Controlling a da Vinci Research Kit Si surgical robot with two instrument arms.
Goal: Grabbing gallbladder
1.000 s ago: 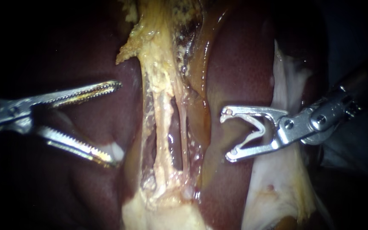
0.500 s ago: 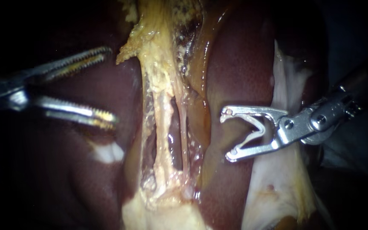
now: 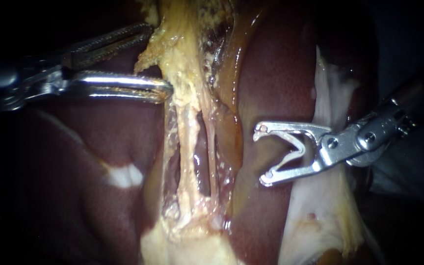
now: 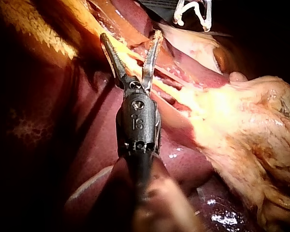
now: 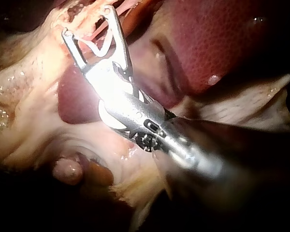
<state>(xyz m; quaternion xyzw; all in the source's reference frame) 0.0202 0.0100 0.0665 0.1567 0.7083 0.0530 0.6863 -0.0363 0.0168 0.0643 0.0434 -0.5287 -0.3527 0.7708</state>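
L side update: left instrument (image 3: 157, 60) is now positioned upper-left of centre. 1 s back it sits lower-left over the liver (image 3: 74, 196), near the white patch (image 3: 123, 175). That patch is now uncovered.

Jaws are wide open and set one each side of the ragged left edge of the yellow-tan tissue, which is taken to be the gallbladder (image 3: 182, 44). It lies far centre, beyond the two thin tubes (image 3: 188, 142). The near jaw tip is touching that edge; contact by the far jaw can't be confirmed. In the left wrist view a yellow strand is seen btwn the open jaws with a gap left, so nothing is gripped yet.

Right instrument (image 3: 262, 157): no change across frames. Jaws are spread wide w/ no tissue in them, held right of the tubes over the liver.

Meaning: approach is judged done, grab is not. Closure is needed next. Only the frayed edge is bracketed, so the bite looks shallow and slip/tear risk is judged real unless the jaws are advanced a bit first.
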